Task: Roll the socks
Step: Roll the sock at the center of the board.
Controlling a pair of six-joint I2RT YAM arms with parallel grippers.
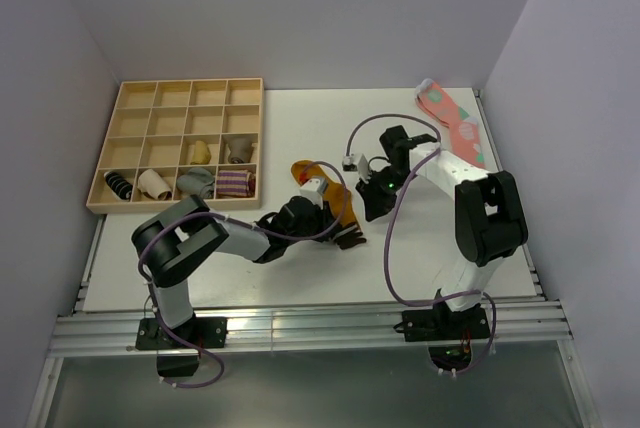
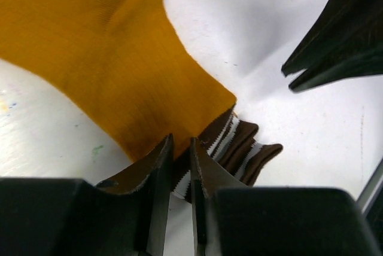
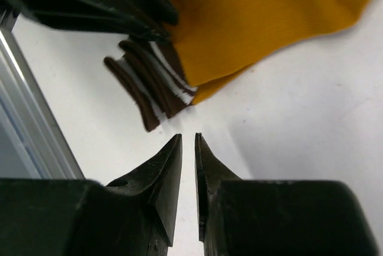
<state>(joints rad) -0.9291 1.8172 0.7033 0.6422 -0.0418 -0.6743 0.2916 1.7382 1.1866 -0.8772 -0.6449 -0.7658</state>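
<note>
Nearest us, the left gripper pinched the brown striped cuff of the mustard sock, which lay on the white table near its middle. Just beside the cuff but apart from it, the right gripper had its jaws slightly parted, holding nothing. Farther back, a wooden tray sat at the left, with several sock bundles in its near compartments. A pink sock lay in the far right corner.

Bright, even overhead light, glare band along table near edge low in top view, soft grey shadows upper right of left wrist view, sock weave crisp, dark foreground at bottom slightly soft.
</note>
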